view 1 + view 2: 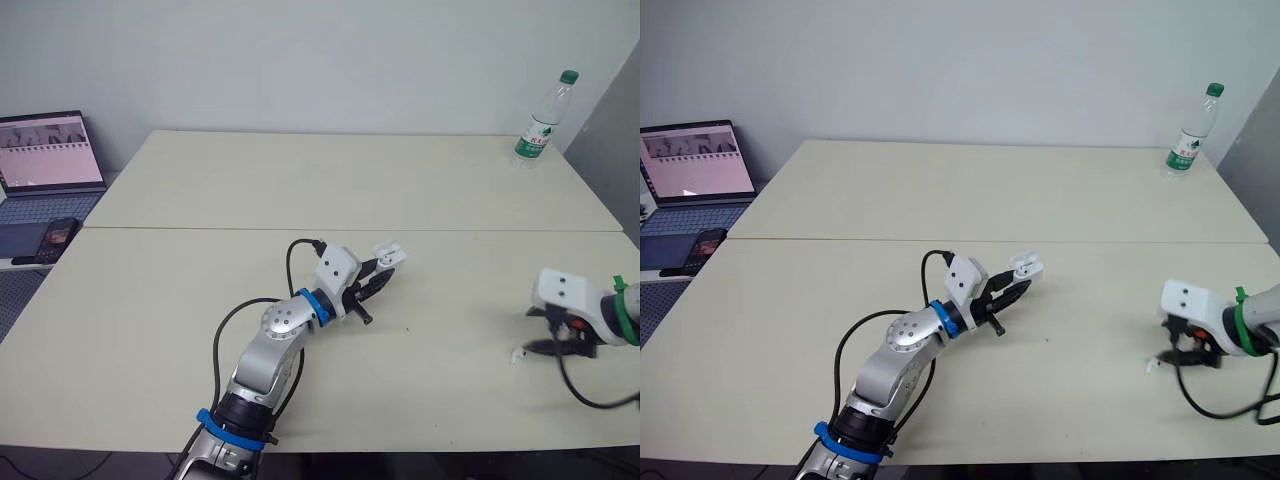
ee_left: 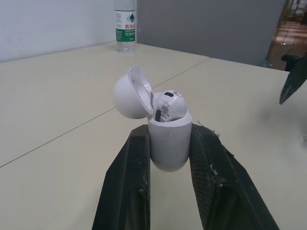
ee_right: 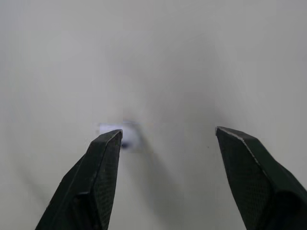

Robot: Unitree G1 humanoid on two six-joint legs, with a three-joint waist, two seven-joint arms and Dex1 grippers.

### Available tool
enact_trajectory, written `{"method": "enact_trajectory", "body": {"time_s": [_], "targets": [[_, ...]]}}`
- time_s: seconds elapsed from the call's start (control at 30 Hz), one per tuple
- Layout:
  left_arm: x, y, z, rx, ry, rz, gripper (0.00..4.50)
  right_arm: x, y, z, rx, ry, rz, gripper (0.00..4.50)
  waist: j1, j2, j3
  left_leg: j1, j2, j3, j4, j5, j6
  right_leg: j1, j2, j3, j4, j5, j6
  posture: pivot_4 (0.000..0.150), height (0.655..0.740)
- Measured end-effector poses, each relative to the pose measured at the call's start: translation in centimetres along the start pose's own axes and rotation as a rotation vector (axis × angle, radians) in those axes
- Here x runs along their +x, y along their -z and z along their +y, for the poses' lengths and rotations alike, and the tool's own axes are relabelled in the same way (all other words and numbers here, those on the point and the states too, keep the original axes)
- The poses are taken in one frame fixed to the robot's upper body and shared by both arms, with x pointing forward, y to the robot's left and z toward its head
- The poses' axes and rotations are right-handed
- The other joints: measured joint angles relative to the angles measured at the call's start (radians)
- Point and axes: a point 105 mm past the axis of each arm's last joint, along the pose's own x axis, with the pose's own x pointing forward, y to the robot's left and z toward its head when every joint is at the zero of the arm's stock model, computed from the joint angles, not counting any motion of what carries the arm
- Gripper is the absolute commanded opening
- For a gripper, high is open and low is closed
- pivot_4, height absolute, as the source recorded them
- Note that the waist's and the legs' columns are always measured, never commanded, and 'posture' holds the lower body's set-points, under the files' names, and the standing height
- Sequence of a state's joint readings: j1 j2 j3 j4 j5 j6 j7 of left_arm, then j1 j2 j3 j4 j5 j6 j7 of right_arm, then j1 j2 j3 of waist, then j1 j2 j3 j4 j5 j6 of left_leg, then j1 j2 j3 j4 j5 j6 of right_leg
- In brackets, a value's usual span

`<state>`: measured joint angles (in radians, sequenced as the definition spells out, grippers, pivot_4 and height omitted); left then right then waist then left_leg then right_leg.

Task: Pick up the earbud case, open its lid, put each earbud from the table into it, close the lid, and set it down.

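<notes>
**A:** Our left pincer (image 2: 170,133) is gripping the earbud case (image 1: 389,255) by its lower body, one finger pressing on each side. We are holding it over the middle of the table (image 1: 300,180).

**B:** Its lid (image 2: 128,93) is standing swung open, and one earbud (image 2: 169,104) is already sitting in the case.

**A:** Our right pincer (image 3: 169,132) is hovering low near the table's right edge, its fingers spread wide and holding nothing.

**B:** The loose earbud (image 3: 130,135) is lying on the table just beside the tip of one of those fingers. We cannot tell whether they are touching.

**A:** Well away, a water bottle (image 1: 540,120) is standing at the far right corner, and a laptop (image 1: 45,165) is sitting open off to our left.
</notes>
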<state>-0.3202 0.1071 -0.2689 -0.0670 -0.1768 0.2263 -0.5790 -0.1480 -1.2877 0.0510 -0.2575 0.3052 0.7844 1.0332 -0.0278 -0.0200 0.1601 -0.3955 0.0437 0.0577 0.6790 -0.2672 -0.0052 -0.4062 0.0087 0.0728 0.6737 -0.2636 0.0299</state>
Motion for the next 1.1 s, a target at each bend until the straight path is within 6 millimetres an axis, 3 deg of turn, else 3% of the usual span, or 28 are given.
{"method": "enact_trajectory", "body": {"time_s": [0.13, 0.3, 0.43, 0.87, 1.1], "targets": [[0.0, 0.0, 0.0, 0.0, 0.001, 0.0, 0.77, 0.1, 0.3, 0.6, 0.18, 0.057, 0.044, 3.21, 0.001, 0.0, 0.0, -0.002, -0.001, -0.001, 0.0, 0.0, 0.0, -0.001, 0.003, 0.0, 0.0, -0.001, 0.001, 0.15, 0.7362], [0.0, 0.0, 0.0, 0.0, 0.002, 0.0, 0.77, -0.2, 2.3, 1.9, 0.145, 0.047, 0.153, 3.21, 0.001, 0.0, 0.0, -0.003, -0.001, 0.0, 0.0, 0.0, 0.0, -0.001, 0.003, -0.001, -0.001, -0.003, 0.006, 0.15, 0.7362], [0.1, 0.0, 0.0, 0.0, 0.003, -0.001, 0.77, -0.2, 2.7, 2.5, 0.133, 0.021, 0.165, 3.21, -0.001, 0.0, 0.0, -0.002, -0.001, 0.0, 0.0, 0.0, 0.0, -0.001, 0.004, 0.0, -0.001, -0.004, 0.006, 0.15, 0.7362], [0.1, -0.1, 0.0, 0.001, 0.003, -0.003, 0.77, 0.6, 2.8, 0.7, 0.065, 0.129, 0.17, 3.21, -0.001, -0.001, 0.001, -0.002, 0.0, 0.0, 0.0, 0.0, 0.0, -0.001, 0.005, 0.0, -0.001, -0.004, 0.006, 0.15, 0.7362], [0.1, -0.1, 0.0, 0.003, 0.001, -0.004, 0.77, 0.8, 0.7, -0.2, 0.076, 0.17, 0.079, 3.21, -0.002, -0.001, 0.001, -0.002, 0.0, 0.0, 0.0, 0.0, 0.0, -0.002, 0.005, 0.0, -0.001, -0.004, 0.006, 0.15, 0.7362]]}}
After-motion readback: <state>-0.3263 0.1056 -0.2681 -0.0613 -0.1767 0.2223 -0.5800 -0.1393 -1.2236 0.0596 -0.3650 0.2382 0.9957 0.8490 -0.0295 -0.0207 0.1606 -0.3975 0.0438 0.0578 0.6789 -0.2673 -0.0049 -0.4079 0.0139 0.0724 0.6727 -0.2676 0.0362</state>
